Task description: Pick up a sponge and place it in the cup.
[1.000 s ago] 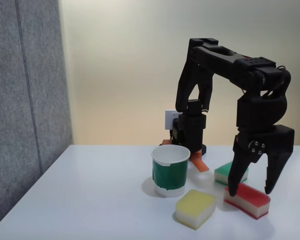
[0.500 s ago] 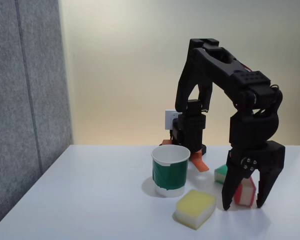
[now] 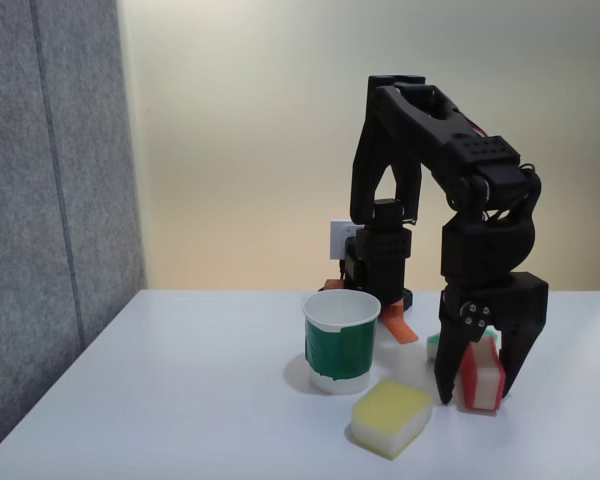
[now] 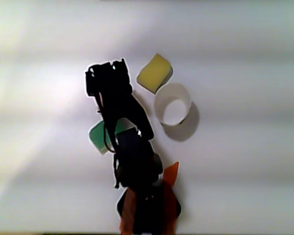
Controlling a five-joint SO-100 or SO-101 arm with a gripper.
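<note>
White table (image 3: 180, 400), arm arched over – gripper (image 3: 472, 384) pointing down, open around sponge (image 3: 483, 374) (tipped on edge), cup (image 3: 341, 341) near.

White bench (image 3: 180, 400), smooth and matte, stretching across the lower fixed view. Behind it a plain cream wall (image 3: 250, 130), brighter toward the bottom. At left a grey felt-like partition (image 3: 50, 200) with one vertical seam. Small white wall plate (image 3: 340, 238) low on the wall. From above, soft light bands across the bench.
</note>
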